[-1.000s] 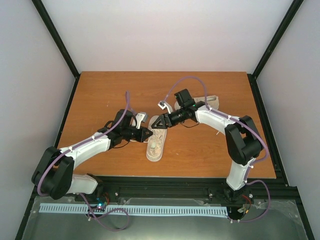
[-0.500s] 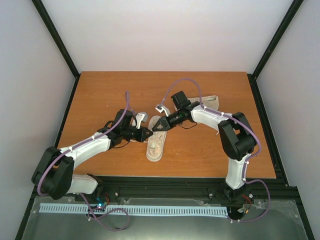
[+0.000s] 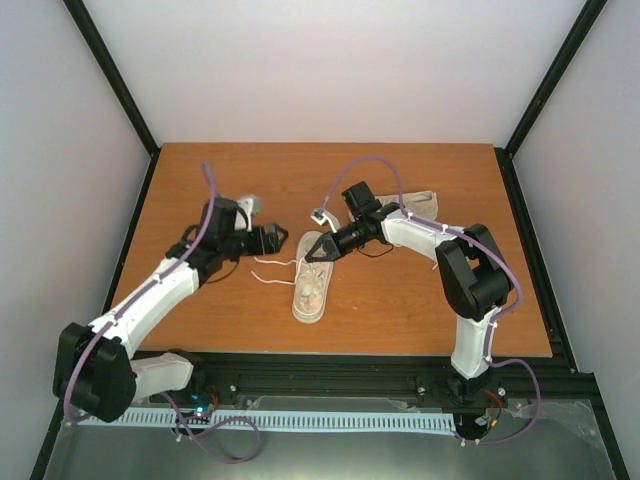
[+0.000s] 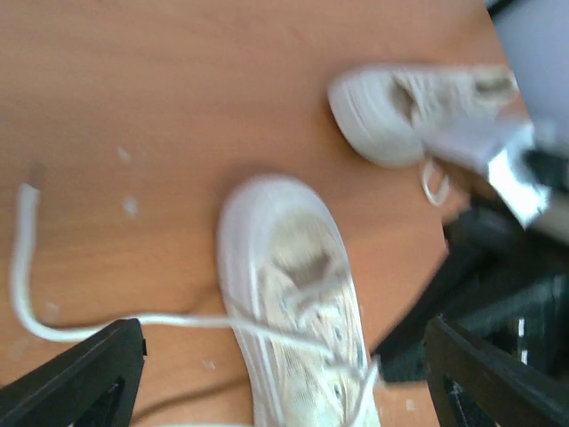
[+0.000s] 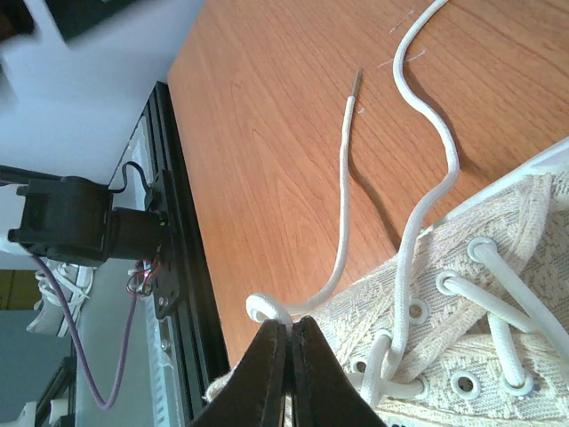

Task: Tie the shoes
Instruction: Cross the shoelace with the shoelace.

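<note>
- Step in hand, as I judge it: the beginning of the knot on the near shoe (image 3: 311, 290), which lies about the middle of the surface (image 3: 420, 300). I see no crossing of the strands and no bow, so the tying is at an early stage.
- The right jaws are closed tight at the laced part of this shoe. They pinch the lace (image 5: 343, 196) in a small loop just at their tips, and its free end lies out on the wood.
- A second strand (image 5: 453, 160) runs loose from the eyelets (image 5: 480, 246) across the surface, and nothing holds it.
- The left jaws stand wide and hold nothing. They hover to the left of the near shoe, apart from it, and a loose strand lies on the wood under them.
- The far shoe (image 3: 422, 203) lies toward the back right of the surface, partly hidden behind the right arm (image 3: 430, 235).
- Next move, in my opinion: the left jaws must come down on the loose strand and close on it, and then the two strands must be crossed over the tongue. The lace is thin and can slip from a pinch, and the shoe is light, so the pull should be gentle.
- Brands and writing: I can read none on either shoe. The left wrist view is blurred.
</note>
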